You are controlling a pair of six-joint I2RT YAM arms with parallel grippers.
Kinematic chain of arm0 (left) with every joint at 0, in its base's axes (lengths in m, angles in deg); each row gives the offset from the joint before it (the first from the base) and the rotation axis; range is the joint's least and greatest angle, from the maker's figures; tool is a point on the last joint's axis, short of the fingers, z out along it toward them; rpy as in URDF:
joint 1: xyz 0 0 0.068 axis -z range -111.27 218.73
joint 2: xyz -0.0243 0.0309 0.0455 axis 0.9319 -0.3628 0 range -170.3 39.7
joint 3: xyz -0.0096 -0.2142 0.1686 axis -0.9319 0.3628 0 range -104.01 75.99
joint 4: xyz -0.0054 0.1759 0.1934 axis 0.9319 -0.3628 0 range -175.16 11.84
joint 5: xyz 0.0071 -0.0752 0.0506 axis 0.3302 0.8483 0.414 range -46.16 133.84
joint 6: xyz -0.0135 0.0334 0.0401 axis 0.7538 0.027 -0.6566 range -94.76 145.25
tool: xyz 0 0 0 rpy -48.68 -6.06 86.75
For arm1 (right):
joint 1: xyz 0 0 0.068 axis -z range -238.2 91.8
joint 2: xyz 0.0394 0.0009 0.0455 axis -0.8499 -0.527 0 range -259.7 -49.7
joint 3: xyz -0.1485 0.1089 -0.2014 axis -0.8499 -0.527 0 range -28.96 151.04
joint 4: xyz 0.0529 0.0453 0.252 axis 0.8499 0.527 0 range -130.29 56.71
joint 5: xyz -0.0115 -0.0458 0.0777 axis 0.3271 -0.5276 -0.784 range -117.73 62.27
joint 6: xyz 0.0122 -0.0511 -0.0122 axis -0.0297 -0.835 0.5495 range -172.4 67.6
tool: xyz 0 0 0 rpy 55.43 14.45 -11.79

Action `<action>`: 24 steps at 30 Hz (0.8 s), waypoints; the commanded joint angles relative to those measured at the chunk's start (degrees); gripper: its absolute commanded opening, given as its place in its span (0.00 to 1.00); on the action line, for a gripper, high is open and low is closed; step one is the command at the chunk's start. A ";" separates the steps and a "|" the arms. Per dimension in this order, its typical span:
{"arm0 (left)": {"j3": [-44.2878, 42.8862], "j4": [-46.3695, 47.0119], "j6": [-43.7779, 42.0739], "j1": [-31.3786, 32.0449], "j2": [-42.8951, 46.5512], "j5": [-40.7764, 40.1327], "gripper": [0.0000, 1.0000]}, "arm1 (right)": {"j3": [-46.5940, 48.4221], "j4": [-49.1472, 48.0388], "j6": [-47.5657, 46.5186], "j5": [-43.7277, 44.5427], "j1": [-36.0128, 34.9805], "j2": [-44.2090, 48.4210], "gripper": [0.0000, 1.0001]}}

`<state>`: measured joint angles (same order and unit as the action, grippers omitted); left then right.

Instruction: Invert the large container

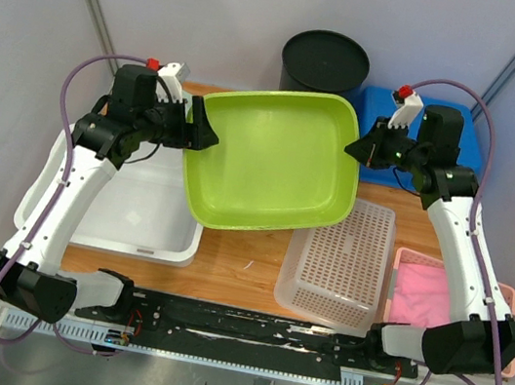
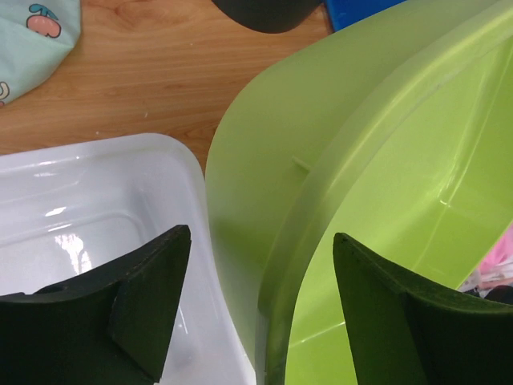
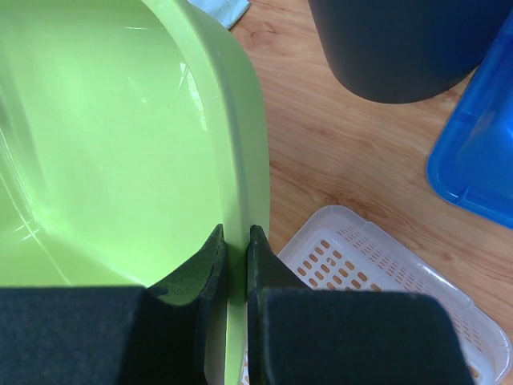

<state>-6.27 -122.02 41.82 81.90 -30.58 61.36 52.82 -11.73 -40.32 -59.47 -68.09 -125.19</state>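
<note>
The large lime-green container is held above the table, tilted, its open side facing up toward the top camera. My right gripper is shut on its right rim; the right wrist view shows both pads pressed on the green wall. My left gripper is open at the container's left rim. In the left wrist view the green rim runs between the two spread fingers without touching either.
A white bin sits under the container's left edge. A perforated white basket lies below its right corner, with a pink basket beyond. A black bucket and a blue bin stand at the back.
</note>
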 commanded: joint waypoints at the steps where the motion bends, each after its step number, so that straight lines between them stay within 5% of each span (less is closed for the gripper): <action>1: -0.84 1.87 -0.66 0.00 0.36 -1.57 0.71 | 3.53 0.65 -0.46 -1.61 0.56 0.31 0.01; 13: -0.70 2.14 0.69 0.06 0.19 -6.13 0.00 | 5.32 2.28 -1.62 4.83 -0.79 0.19 0.01; 14: -0.66 2.33 1.52 0.10 0.08 -6.63 0.00 | 6.04 2.93 -1.52 5.84 -1.07 -0.31 0.05; 18: 0.40 4.78 8.60 0.10 0.27 -10.35 0.00 | 9.60 6.30 -2.46 18.37 -6.04 0.04 0.62; 24: 5.33 11.59 21.54 0.62 3.35 -14.94 0.00 | 6.90 -0.62 -4.04 46.10 -19.42 7.22 0.73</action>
<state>-2.66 -118.96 51.22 82.09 -30.50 48.55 60.45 -7.56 -43.05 -32.92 -81.25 -123.35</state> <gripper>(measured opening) 0.139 0.715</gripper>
